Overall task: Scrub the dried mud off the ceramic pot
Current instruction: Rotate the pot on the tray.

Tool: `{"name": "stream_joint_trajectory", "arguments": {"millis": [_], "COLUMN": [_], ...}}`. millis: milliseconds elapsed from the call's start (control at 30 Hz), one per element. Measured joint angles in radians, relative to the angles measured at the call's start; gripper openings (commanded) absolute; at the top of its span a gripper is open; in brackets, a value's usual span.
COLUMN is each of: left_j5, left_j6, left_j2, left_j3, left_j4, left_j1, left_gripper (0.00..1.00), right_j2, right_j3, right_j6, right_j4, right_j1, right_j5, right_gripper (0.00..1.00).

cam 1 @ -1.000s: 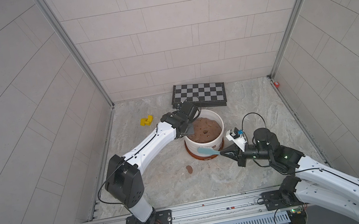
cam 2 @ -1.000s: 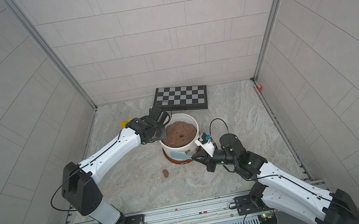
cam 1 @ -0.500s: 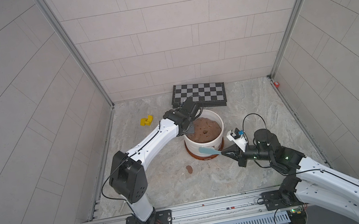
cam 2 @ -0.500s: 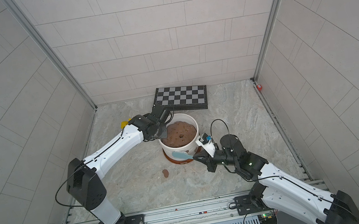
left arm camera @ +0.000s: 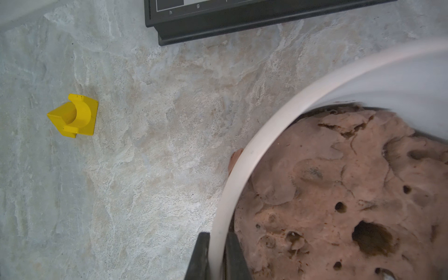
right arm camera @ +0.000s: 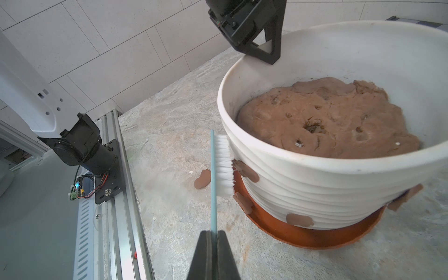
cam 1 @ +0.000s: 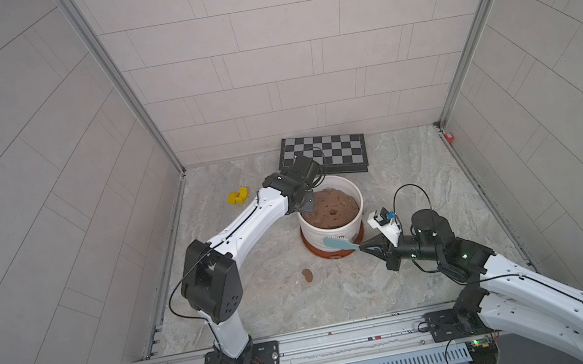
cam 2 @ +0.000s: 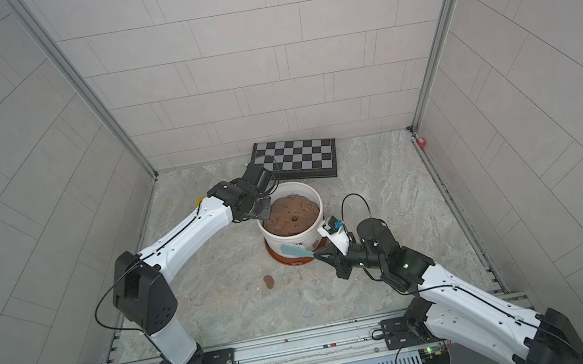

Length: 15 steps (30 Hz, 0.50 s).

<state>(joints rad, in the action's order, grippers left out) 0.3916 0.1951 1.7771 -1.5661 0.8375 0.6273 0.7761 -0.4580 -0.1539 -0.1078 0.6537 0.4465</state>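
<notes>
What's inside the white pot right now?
A lumpy brown soil mound sits in the pot, with one larger hole near its middle and a few small ones. The soil covers the pot's floor, so anything beneath is hidden.

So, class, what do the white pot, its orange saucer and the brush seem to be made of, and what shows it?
Pot: probably glazed ceramic; smooth white ribbed wall with a soft sheen.
Saucer: looks like terracotta or terracotta-coloured plastic; even matt orange, so unsure.
Brush: likely plastic; thin teal handle, straight white synthetic-looking bristles.
</notes>
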Motion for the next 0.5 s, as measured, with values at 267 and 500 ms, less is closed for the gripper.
{"name": "stream_joint_trajectory", "arguments": {"millis": [267,500], "left_j5": [-0.046,-0.052], "left_j6": [-0.082,-0.111], "left_j2": [0.005,0.007], "left_j3": [0.000,0.000], "left_j4": [-0.032,-0.042], "left_j1": [-0.011,-0.013], "left_gripper": [0.00,0.00], "right_j2": [0.064,0.073], "right_j3": [0.000,-0.003], "right_j6": [0.008,0.003], "right_j4": [0.018,0.042], "right_j1": [-0.015,-0.033], "right_j5": [-0.002,-0.024], "right_gripper": [0.00,0.00]}}
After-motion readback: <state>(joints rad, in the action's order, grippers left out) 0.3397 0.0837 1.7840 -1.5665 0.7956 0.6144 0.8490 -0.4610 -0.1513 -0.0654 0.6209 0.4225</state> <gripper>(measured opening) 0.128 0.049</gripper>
